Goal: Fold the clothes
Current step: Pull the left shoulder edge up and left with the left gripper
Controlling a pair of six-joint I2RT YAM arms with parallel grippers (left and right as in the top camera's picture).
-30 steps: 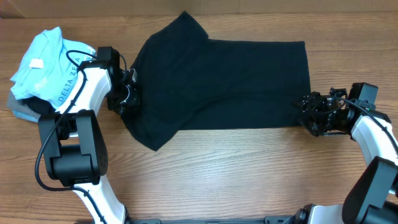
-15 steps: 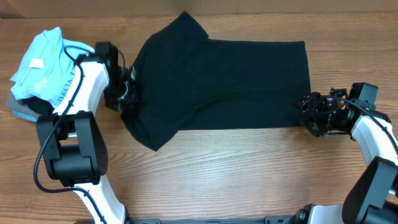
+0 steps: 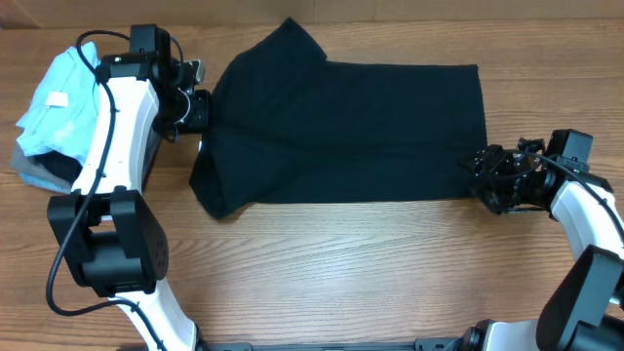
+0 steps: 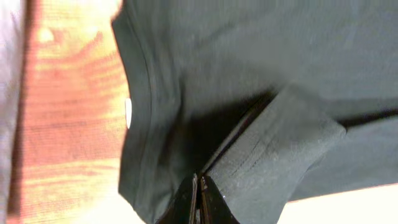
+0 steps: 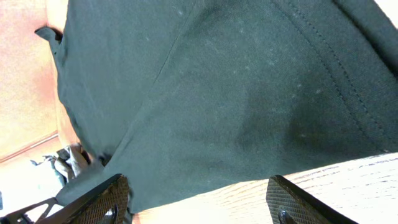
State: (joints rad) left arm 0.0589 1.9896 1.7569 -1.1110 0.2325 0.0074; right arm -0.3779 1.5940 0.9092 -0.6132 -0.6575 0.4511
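The black T-shirt (image 3: 351, 127) lies spread on the wooden table (image 3: 341, 273), its left side gathered. The left gripper (image 3: 200, 107) is fully closed, pinching the shirt's left edge; the right gripper (image 3: 485, 177) stands wide open at the right hem, gripping nothing

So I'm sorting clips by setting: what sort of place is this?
Probably a robotics lab workbench, not a home: a left arm and right arm stand at a wooden table, with a black T-shirt spread flat.
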